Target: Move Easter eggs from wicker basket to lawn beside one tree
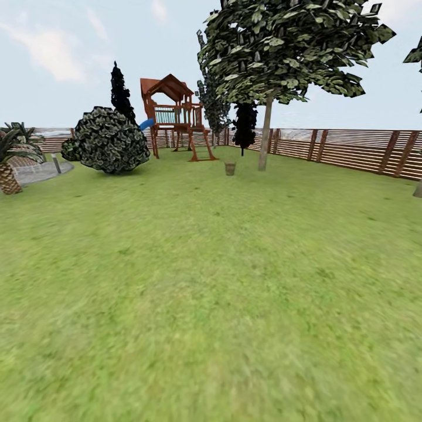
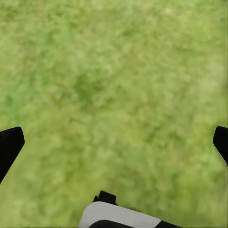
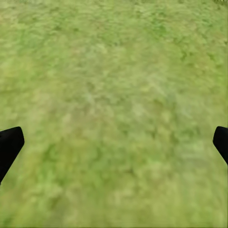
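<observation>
Far off across the lawn (image 1: 211,281) stands the small brown wicker basket (image 1: 230,169); at this distance its contents cannot be made out, so the Easter eggs are hidden. Just right of it rises a tall tree (image 1: 265,135) with a pale trunk and blocky green canopy. My left gripper (image 2: 114,145) is open, its black fingertips (image 2: 9,145) spread wide over bare grass with nothing between them. My right gripper (image 3: 114,145) is likewise open, fingertips (image 3: 10,142) far apart above grass.
A red-brown play tower (image 1: 174,117) stands at the back centre, a round dark bush (image 1: 108,140) to its left, a short palm (image 1: 10,158) at the far left. A brown slat fence (image 1: 351,149) runs along the right. Dark conifers (image 1: 244,126) stand near the fence.
</observation>
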